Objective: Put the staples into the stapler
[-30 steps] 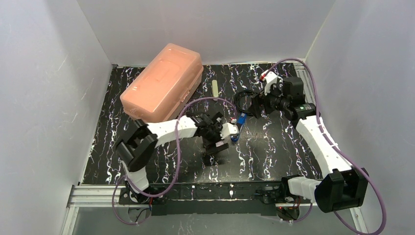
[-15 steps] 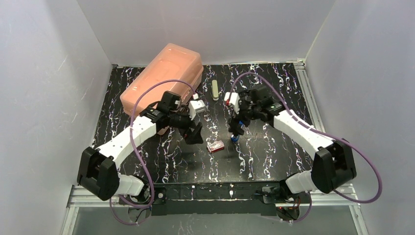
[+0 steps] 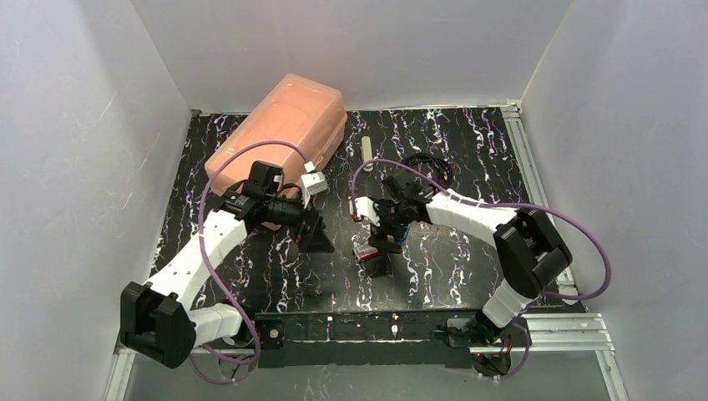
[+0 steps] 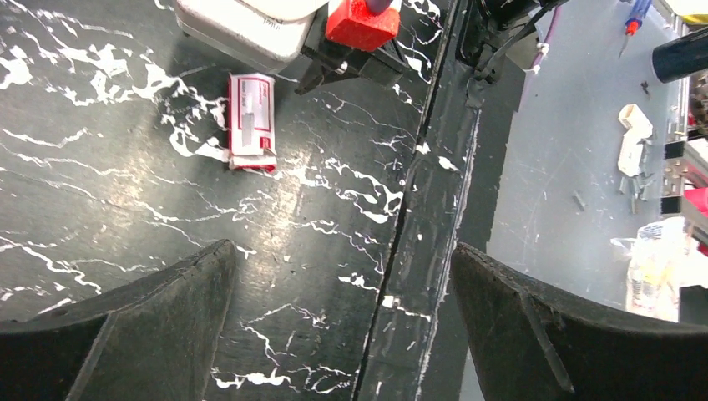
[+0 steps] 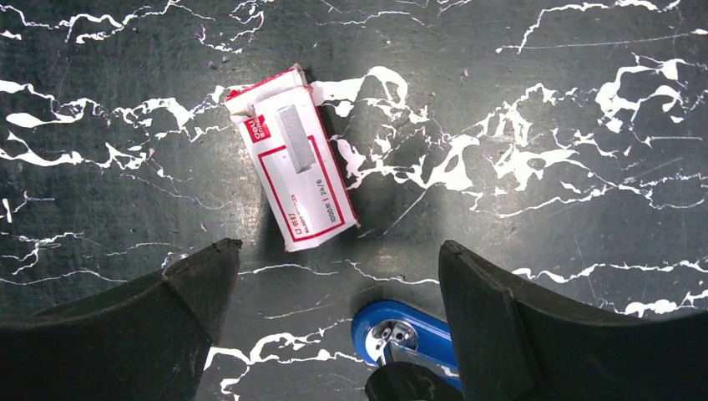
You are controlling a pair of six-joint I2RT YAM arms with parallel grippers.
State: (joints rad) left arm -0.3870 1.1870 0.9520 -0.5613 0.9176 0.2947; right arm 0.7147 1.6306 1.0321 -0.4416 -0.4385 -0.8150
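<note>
The staples (image 5: 292, 159) are lying just beside the stapler (image 5: 401, 327), long axis roughly crosswise between the right fingers (image 5: 534, 326), which are hovering wide above; the left fingers (image 4: 125, 334), equally wide, are hanging farther from the stapler.

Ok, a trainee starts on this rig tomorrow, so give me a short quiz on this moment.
1. True or false: the right end effector is shut on the staples box.
2. Which object lies closest to that box in the right wrist view? A, the blue stapler; B, scissors; C, a pen.
3. Fill in: the left end effector is ____ and holds nothing.
Key: 1 false, its jaws stand open and the box lies free; 2 A; 3 open.
</note>
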